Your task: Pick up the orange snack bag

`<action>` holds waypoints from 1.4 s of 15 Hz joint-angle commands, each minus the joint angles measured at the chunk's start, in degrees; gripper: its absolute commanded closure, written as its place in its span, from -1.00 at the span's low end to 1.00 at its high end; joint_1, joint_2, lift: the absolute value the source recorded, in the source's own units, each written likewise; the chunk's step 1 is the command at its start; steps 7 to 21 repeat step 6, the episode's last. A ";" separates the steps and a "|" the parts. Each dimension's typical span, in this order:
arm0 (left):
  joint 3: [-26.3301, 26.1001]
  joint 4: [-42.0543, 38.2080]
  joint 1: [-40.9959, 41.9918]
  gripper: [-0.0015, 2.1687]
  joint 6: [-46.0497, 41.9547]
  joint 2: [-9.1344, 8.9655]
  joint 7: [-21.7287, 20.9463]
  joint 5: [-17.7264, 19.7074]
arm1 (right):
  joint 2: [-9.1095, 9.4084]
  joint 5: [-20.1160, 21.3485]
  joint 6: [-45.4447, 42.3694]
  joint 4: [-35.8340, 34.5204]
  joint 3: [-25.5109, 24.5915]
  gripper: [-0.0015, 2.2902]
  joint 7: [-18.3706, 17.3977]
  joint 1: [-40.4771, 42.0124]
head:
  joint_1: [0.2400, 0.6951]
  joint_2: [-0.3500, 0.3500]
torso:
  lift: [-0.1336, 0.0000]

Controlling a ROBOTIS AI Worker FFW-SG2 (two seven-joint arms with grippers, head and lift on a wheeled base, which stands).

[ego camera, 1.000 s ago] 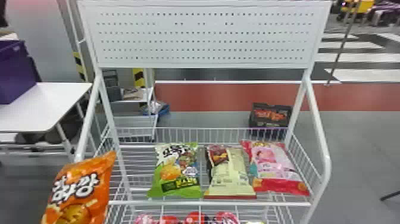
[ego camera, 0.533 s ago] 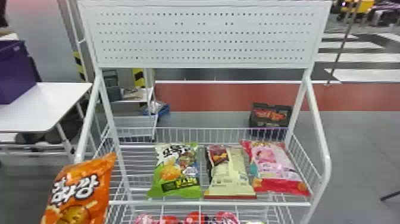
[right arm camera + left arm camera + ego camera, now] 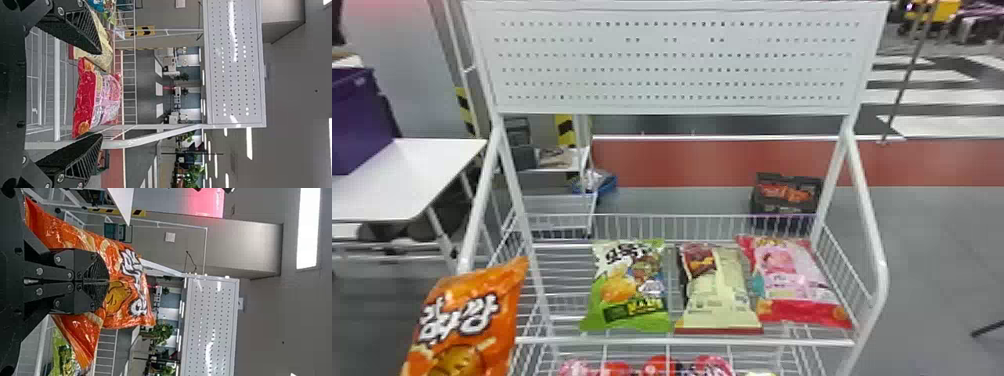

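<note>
The left claw (image 3: pixel 107 282) grips the orange snack bag (image 3: pixel 464 320) at eight o'clock in the head view, by the white wire rack (image 3: pixel 682 342), while the right claw (image 3: pixel 102 94) stands open, its fingers wide apart.

Bright ceiling light (image 3: pixel 307 227), seemingly its glare on pegboard (image 3: pixel 235 78)
</note>
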 commanded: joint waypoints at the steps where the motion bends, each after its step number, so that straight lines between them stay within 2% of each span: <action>1: 0.00 0.10 -0.09 0.53 0.00 0.00 -0.17 -0.02 | 0.09 0.00 -0.12 -0.02 0.01 -0.88 0.00 0.00 | 0.14 0.00 | 1.00; 21: 0.00 0.45 -0.09 0.53 0.00 0.00 -0.35 -0.02 | 0.17 0.00 0.06 0.07 0.01 -0.88 0.00 0.00 | 0.14 0.00 | 1.00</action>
